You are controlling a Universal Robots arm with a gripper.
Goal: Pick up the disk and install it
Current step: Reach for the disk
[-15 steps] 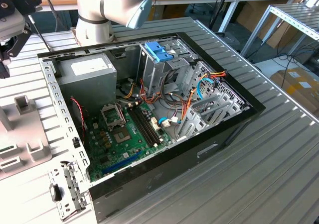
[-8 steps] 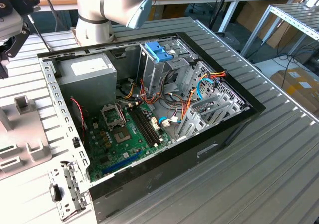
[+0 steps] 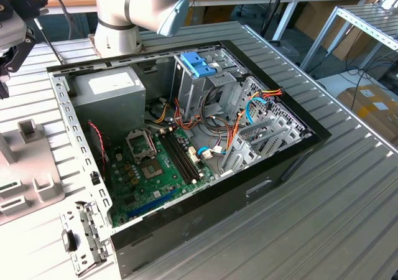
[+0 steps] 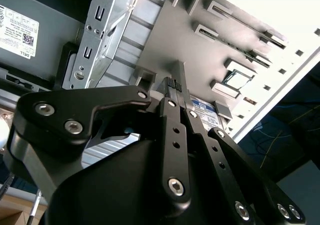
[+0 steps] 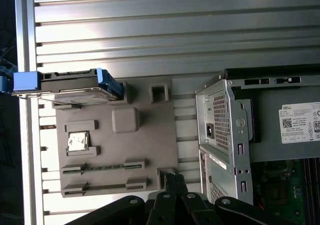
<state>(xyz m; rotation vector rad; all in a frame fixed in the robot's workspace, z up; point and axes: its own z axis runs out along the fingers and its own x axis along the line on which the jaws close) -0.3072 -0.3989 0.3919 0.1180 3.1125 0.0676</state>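
Note:
The disk (image 5: pixel 70 85), a dark drive with bright blue rails, stands on its edge in a slot of the grey fixture plate (image 5: pixel 150 130) beside the computer case. Its label end also shows in the second wrist view (image 4: pixel 206 112). My gripper (image 5: pixel 172 181) hangs above the fixture's opposite edge, the one nearer the case, well apart from the disk. In the second wrist view my gripper (image 4: pixel 175 85) has its fingers pressed together with nothing between them. The arm's dark wrist assembly (image 3: pixel 15 37) sits at the exterior view's left edge.
The open computer case (image 3: pixel 292 149) lies on the slatted metal table (image 3: pixel 348 193). Inside are the tall grey drive cage (image 3: pixel 189 93) with a lighter blue bracket (image 3: pixel 198 63), the power supply (image 3: pixel 109 90), the motherboard (image 3: pixel 155 168) and loose cables. The fixture holds other small parts (image 5: pixel 78 141).

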